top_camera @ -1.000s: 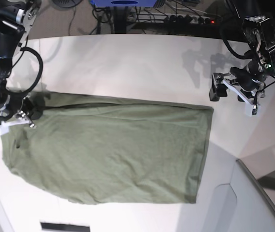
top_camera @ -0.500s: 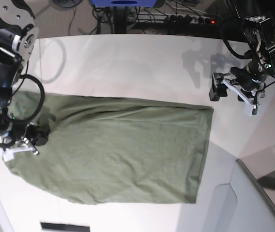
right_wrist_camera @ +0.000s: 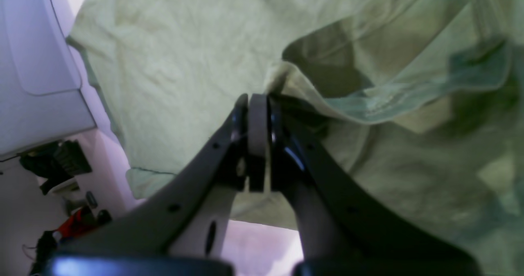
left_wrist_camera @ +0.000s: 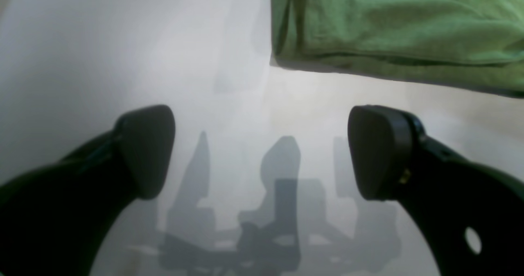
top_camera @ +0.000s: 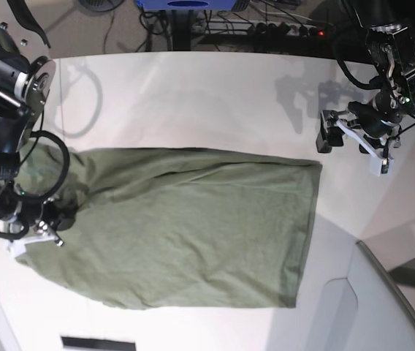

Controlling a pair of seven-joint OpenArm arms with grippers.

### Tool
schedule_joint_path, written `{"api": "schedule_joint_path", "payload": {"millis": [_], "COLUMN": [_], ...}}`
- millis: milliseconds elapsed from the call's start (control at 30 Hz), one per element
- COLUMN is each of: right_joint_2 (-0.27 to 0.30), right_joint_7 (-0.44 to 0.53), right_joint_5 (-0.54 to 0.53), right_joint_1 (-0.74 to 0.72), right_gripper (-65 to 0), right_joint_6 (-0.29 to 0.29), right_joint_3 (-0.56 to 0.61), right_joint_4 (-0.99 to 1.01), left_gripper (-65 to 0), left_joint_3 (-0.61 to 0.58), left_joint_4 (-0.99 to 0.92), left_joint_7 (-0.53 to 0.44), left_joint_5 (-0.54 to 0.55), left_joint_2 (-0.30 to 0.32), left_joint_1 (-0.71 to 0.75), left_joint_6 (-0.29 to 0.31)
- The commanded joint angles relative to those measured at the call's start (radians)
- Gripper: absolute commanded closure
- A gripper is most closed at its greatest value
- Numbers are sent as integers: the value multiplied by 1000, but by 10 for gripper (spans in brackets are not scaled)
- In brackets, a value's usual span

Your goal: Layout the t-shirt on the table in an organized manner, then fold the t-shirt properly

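Here the right pincer [right_wrist_camera: 258, 104] pinches the t-shirt [top_camera: 185, 227] on the table [top_camera: 193, 102].

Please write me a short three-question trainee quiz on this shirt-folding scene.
1. True or false: the left tool is gripping the t-shirt.
2. Which tool is shut on the shirt?
A. left
B. right
C. both
3. Fill in: in the base view, the shirt lies on the white ____.

Key:
1. False; its jaws stand open over bare table, clear of the cloth.
2. B; the right tool pinches a fold of the fabric.
3. table
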State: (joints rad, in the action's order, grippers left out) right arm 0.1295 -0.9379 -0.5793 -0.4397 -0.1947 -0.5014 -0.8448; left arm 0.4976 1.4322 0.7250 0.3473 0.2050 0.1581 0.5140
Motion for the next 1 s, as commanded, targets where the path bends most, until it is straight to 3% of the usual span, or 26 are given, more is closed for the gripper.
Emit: {"api": "schedule_joint_path", "payload": {"millis": [0,67,233,267,333,433,533,767,967], "right_joint_2": [9,8,12,14,32,91,149,252,263], "right_joint_7": [6,4,0,0,3,27,29,38,116], "right_joint_5": [-18,-18,-21,-21,-8,66,123,137,137], "right_joint_1": [-29,-29,-29,-29,-6,91,163,223,206], "right_gripper": [-6,-56,-332,-353,-333,-278,-299,-321,-321], "right_joint_6": [-10,-10,-12,-13,-13,-4,-4,-12,-13], "right_joint_3": [-1,-1,-1,0,2,103,145,152,154], "right_joint_4": [-6,5,-3,-9,-84,-264,-333,-247,-126], "left_gripper": [-650,-650,-650,-650,-650,-650,-650,-650,-650], "left_joint_3": [5,5,2,-3,-6,-3,-1,-4,-4], "left_joint_4": [14,14,14,14,14,14,12,-54,-61], "left_joint_7": [-18,-18,-18,-18,-18,-18,-18,-18,-18], "left_joint_5": [14,14,12,12,12,12,12,12,19], "left_joint_2": [15,15,15,15,12,12,12,12,14], "left_joint_1": [-9,-10,-10,-10,-10,-9,-9,-36,-41], "left_joint_6": [4,4,4,4,4,4,4,4,4]}}
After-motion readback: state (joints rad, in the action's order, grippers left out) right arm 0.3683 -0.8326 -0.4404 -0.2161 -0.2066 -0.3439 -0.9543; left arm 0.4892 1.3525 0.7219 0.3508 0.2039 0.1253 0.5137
